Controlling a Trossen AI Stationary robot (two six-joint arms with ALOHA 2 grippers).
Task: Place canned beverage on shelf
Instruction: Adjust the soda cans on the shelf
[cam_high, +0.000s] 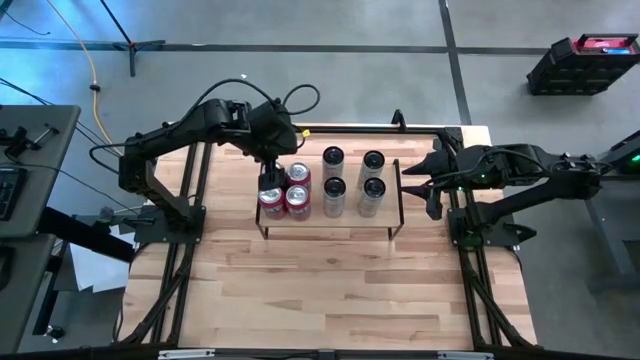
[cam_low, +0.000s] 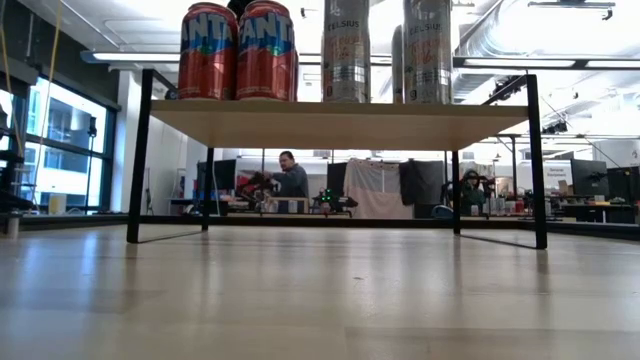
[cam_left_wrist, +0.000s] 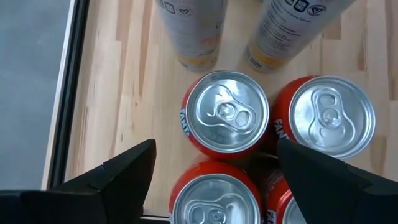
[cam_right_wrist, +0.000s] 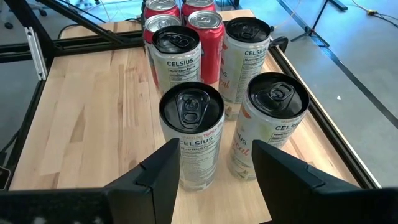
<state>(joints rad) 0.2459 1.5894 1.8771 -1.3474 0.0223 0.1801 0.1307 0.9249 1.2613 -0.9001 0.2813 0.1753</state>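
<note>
Four red cans (cam_left_wrist: 227, 113) below left tool (cam_left_wrist: 214, 168), high view hides one

The shelf (cam_high: 330, 222) is showing a pale wood board with a smooth, matt face and visible grain strips, sitting on thin black metal wire legs. The red cans (cam_left_wrist: 225, 113) are looking like glossy painted metal, their bare silver tops gleaming with a brushed sheen. The tall slim cans (cam_right_wrist: 191, 134) are wearing satin white printed sides under dark, shiny lids. The table (cam_high: 330, 290) is showing lightly lacquered wood planks, softly reflecting light in the low view, edged by matt black metal rails. The left gripper (cam_left_wrist: 214, 171) fingers are appearing as dull black plastic.
</note>
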